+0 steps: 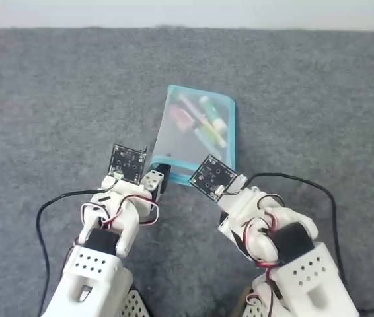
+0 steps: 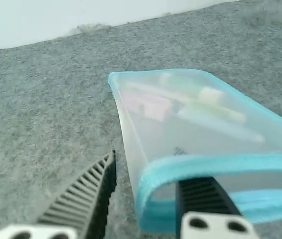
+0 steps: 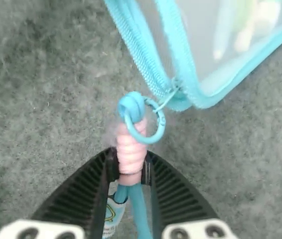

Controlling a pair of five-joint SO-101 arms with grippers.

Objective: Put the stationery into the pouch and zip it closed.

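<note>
A clear pouch [image 1: 197,135] with teal edging lies flat on the grey mat, holding the stationery [image 1: 203,122]: pale green pens and a pink piece. My left gripper [image 2: 153,172] is open at the pouch's [image 2: 201,134] near left corner. One finger [image 2: 88,199] hovers above the mat beside it, the other finger [image 2: 201,196] sits under the teal mouth band. My right gripper [image 3: 129,167] is shut on the pink zipper pull [image 3: 130,147]. A teal ring [image 3: 153,127] links the pull to the slider [image 3: 173,89] at the pouch's near right corner.
The grey mat [image 1: 55,99] spreads to both sides and beyond the pouch, ending at a pale wall [image 1: 187,13]. Both arms [image 1: 108,231] [image 1: 273,231] crowd the near edge, with black cables [image 1: 41,224] looping beside them.
</note>
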